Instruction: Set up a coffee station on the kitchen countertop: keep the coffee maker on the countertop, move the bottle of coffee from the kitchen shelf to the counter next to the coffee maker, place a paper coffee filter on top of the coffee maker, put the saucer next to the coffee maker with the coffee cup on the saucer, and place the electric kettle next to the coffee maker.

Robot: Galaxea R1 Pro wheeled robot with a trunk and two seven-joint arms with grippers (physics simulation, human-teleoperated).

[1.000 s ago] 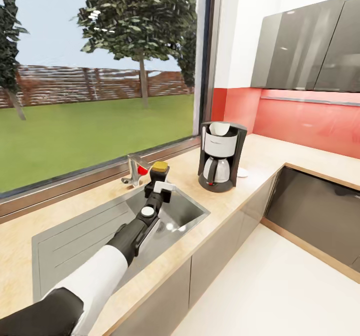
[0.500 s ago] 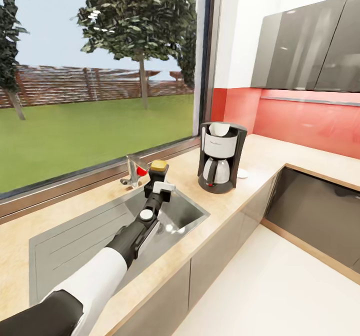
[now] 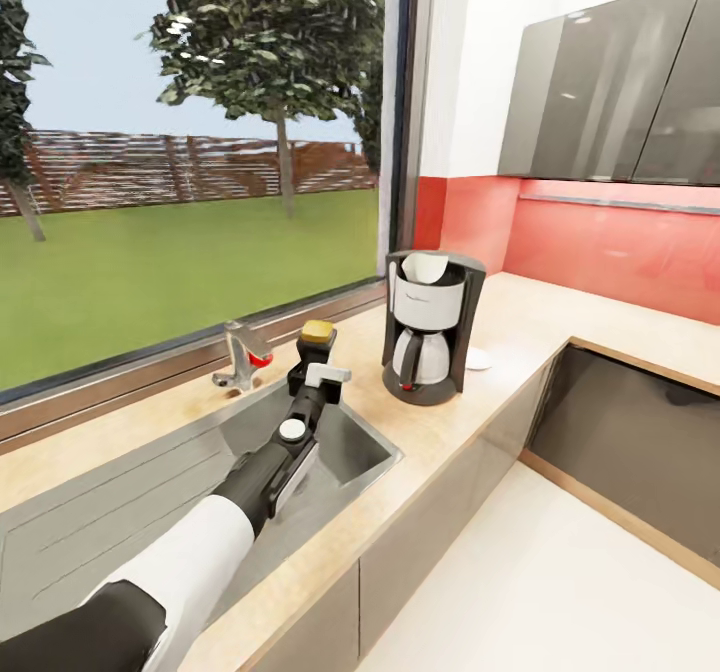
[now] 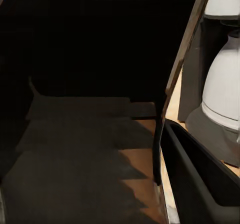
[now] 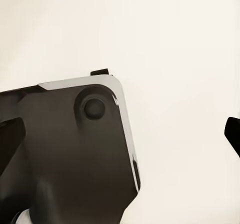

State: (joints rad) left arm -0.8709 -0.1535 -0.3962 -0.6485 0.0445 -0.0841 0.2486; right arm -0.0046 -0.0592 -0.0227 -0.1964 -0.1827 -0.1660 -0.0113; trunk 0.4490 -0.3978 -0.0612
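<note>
My left gripper (image 3: 312, 370) is shut on the bottle of coffee (image 3: 318, 333), a squat dark bottle with a yellow cap, held over the far rim of the steel sink (image 3: 350, 452). To its right the black coffee maker (image 3: 428, 327) stands on the beige kitchen countertop (image 3: 520, 317), with a white paper coffee filter (image 3: 432, 268) in its top. In the left wrist view the dark bottle (image 4: 90, 49) looms close and the coffee maker's carafe (image 4: 224, 84) is beside it. A small white saucer (image 3: 479, 358) peeks out behind the machine. Cup and kettle are out of view.
A chrome tap (image 3: 240, 354) stands at the window sill left of the bottle. Grey wall cabinets (image 3: 610, 92) hang over a red backsplash. The counter turns a corner at the right, with white floor (image 3: 560, 572) below. The right wrist view looks at a dark robot part (image 5: 65, 154) over pale floor.
The whole picture has shifted as the camera moved. The held bottle now sits farther from the tap and slightly nearer the coffee maker. The grip is unchanged.
</note>
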